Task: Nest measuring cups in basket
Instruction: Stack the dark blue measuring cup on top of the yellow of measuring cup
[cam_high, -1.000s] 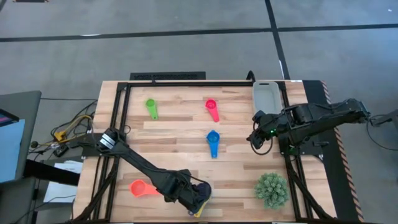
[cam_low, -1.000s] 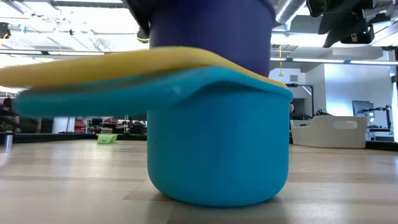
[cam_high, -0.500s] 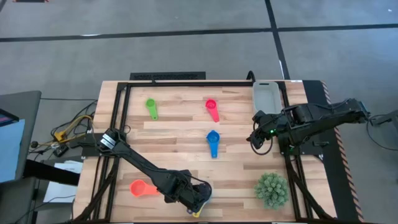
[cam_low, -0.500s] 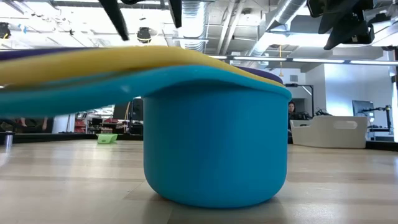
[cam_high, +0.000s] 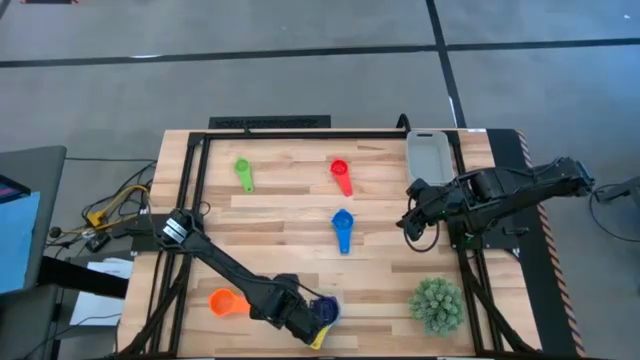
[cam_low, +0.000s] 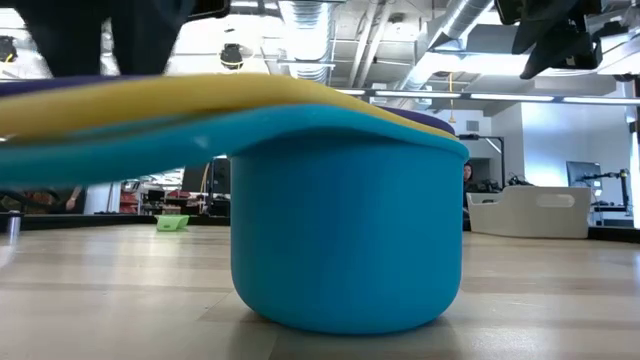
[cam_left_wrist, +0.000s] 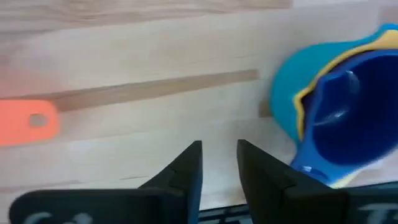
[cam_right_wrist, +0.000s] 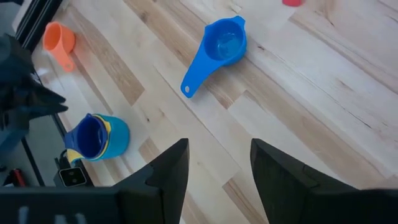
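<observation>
i read the stack (cam_high: 322, 312) at the near edge of the desk (cam_high: 290, 215) as the reason for everything on the left side: 3 cups sit nested there, navy inside yellow inside light blue, resting on the wood on their own. the landmark i use is the basket (cam_high: 428, 152), which stands at the far right corner of the desk with no cup showing in it, well apart from the stack.

my left end effector (cam_left_wrist: 219, 163) sits just beside the stack, low over the wood, its fingers narrowly parted with only a slim gap and nothing between them. the left arm reaches across the near side of the desk, folded low.

the orange cup (cam_high: 226, 302) lies alone near the stack, farther from the basket. the blue cup (cam_high: 342, 228) lies mid-desk, the pink-red cup (cam_high: 341, 174) and the green cup (cam_high: 243, 172) farther back, all apart from the basket.

my right end effector (cam_right_wrist: 216, 163) hangs near the basket on its desk-centre side, fingers about half open and empty, the arm bent in from the right edge, waiting.
</observation>
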